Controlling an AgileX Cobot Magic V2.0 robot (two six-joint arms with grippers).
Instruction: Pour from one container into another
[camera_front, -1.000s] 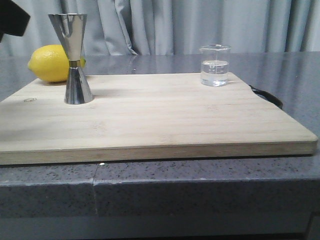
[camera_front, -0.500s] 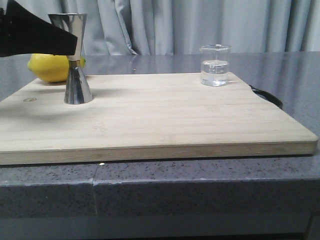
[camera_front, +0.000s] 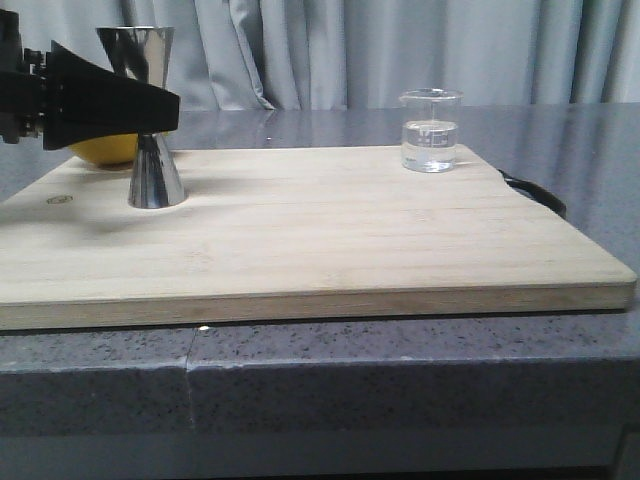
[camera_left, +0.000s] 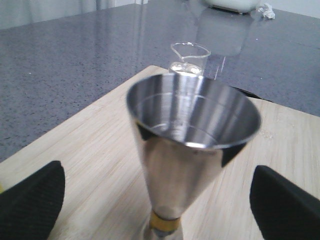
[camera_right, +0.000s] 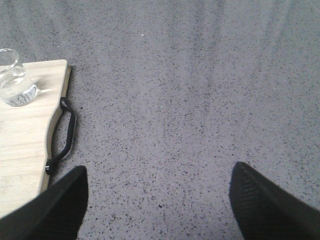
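The steel jigger (camera_front: 154, 176) stands upright at the back left of the wooden cutting board (camera_front: 330, 240). My left gripper (camera_front: 165, 108) reaches in from the left at the height of its waist. In the left wrist view the jigger (camera_left: 192, 145) sits between the two black fingers (camera_left: 30, 200), which stand wide apart and do not touch it, so the left gripper (camera_left: 159, 210) is open. The glass beaker (camera_front: 430, 132) with clear liquid stands at the back right of the board; it also shows as the beaker (camera_left: 189, 59) and the beaker (camera_right: 14, 80). My right gripper (camera_right: 160, 205) is open over bare counter.
A lemon (camera_front: 100, 152) lies behind the jigger, mostly hidden by my left gripper. The board has a black handle (camera_front: 535, 192) on its right edge, the same handle (camera_right: 64, 135) seen from the right wrist. Grey speckled counter (camera_right: 200, 100) surrounds the board; curtains hang behind.
My left gripper has come in from the left and now has its fingers on either side of the jigger. The jigger and beaker have not moved.
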